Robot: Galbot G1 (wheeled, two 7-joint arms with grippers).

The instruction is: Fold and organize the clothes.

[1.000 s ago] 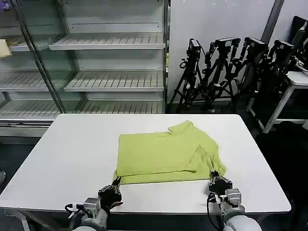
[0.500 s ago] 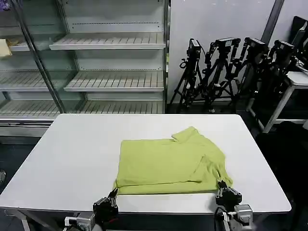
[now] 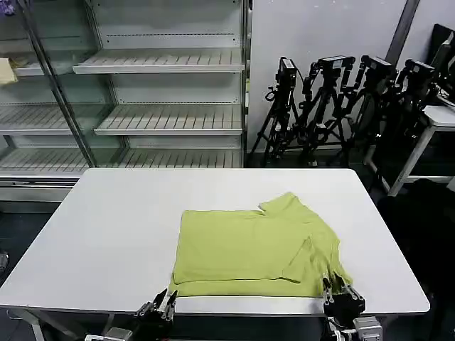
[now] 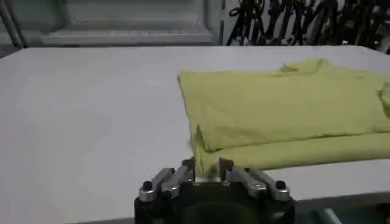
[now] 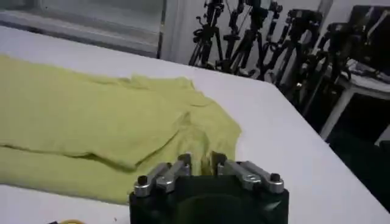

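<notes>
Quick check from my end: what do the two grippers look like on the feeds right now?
Both match: the left gripper and right gripper each have a black blocky body, silver metal finger linkages with dark bolts, and short black fingertips. A silver part shows below the right one in the head view.

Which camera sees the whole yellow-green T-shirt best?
The head view: the T-shirt lies whole on the white table, every edge visible. The left wrist view shows its folded near corner past the left gripper. The right wrist view shows its rumpled sleeve end past the right gripper.
</notes>
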